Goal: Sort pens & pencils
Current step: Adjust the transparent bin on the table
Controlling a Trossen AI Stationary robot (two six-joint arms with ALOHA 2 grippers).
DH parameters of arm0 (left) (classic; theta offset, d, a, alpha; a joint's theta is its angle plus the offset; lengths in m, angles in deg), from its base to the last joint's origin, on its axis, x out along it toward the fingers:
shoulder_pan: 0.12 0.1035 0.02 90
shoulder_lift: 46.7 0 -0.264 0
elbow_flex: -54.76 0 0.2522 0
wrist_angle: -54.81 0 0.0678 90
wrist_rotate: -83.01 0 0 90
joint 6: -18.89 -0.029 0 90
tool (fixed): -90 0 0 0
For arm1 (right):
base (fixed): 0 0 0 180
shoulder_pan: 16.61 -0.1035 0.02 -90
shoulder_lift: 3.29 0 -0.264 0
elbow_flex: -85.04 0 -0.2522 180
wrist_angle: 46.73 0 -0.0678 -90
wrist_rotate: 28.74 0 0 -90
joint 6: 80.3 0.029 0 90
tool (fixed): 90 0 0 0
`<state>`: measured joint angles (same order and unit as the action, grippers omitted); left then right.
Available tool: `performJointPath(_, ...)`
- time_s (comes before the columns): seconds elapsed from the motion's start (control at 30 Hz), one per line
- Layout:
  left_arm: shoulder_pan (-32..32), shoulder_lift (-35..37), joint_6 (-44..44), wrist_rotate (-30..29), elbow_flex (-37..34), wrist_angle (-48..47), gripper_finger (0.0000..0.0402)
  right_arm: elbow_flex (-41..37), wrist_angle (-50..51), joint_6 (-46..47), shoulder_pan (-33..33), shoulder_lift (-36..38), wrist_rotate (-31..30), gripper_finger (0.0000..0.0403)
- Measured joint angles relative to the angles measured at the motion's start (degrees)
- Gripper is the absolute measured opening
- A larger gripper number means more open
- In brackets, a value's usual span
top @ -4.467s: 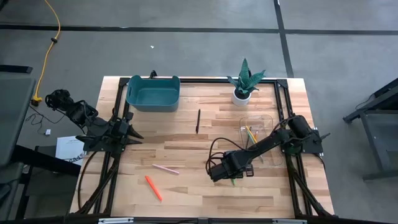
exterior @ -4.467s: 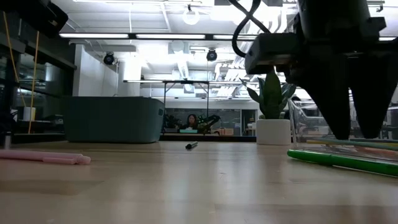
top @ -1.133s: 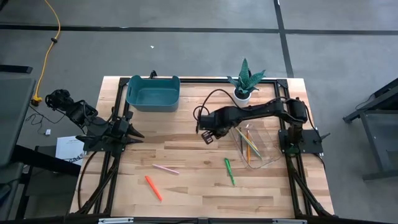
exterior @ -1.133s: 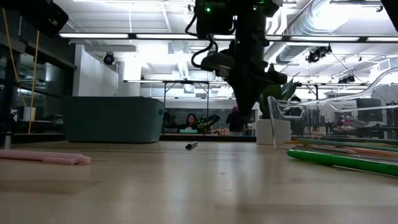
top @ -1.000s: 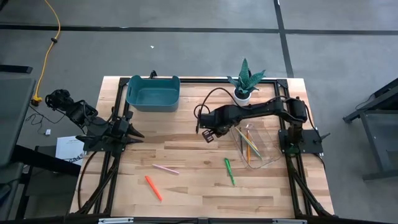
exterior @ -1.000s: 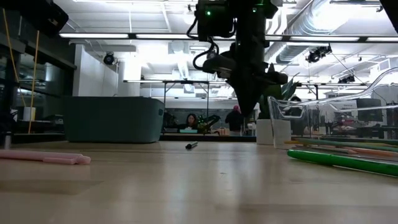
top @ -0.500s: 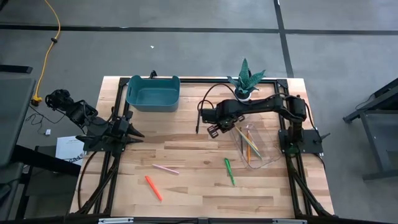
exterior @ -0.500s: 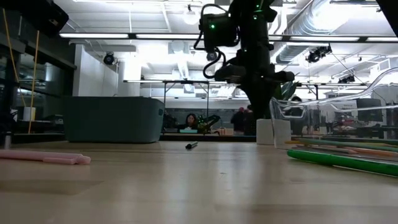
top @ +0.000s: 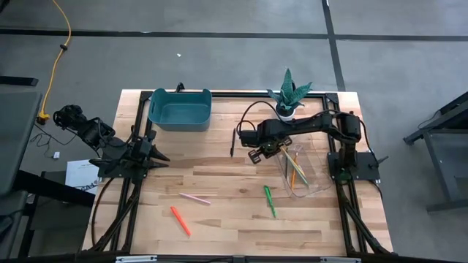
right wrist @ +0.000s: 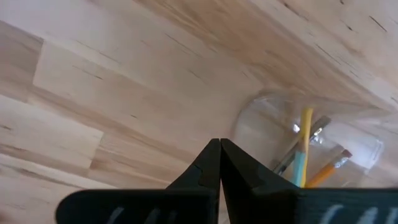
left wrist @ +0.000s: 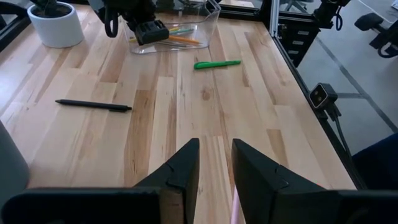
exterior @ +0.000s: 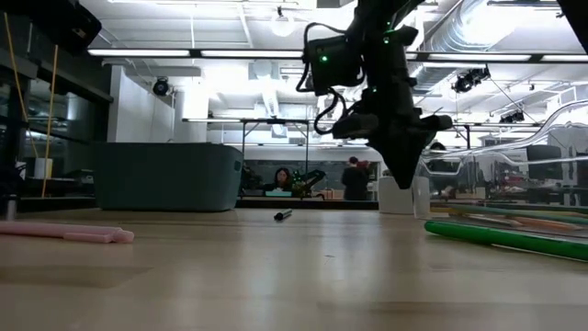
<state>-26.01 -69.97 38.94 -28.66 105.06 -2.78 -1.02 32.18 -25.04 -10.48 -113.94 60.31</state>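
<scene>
My right gripper (top: 256,155) is shut and points down, just above the wood beside the left end of a clear container (top: 303,172). The container holds yellow, orange and teal pencils (right wrist: 305,155). Fingers (right wrist: 208,163) and container rim are a sliver of wood apart. Lying flat on the table are a black pen (top: 233,142), a green pen (top: 269,201), a pink pen (top: 194,198) and a red-orange pen (top: 180,220). My left gripper (left wrist: 214,174) waits open at the table's left edge (top: 156,157).
A teal bin (top: 180,109) stands at the far left. A potted plant (top: 287,96) stands at the far edge, behind the clear container. Bare wood lies between the black pen and the pink pen.
My right gripper has gone toward the table's right edge, from near the black pen to the clear container's left end. It has sunk a little and tipped upright, staying shut.
</scene>
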Motion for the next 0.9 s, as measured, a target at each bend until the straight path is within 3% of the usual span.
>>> performJointPath(0.73,0.0,0.0,1.2,0.0,0.0,0.0,0.0083,-0.5,6.8,1.2,4.5,2.4,-2.6,0.0000)
performJointPath(0.9,0.0,0.0,1.2,0.0,0.0,0.0,0.0083,-0.5,4.4,0.3,4.2,2.8,-2.7,0.0000)
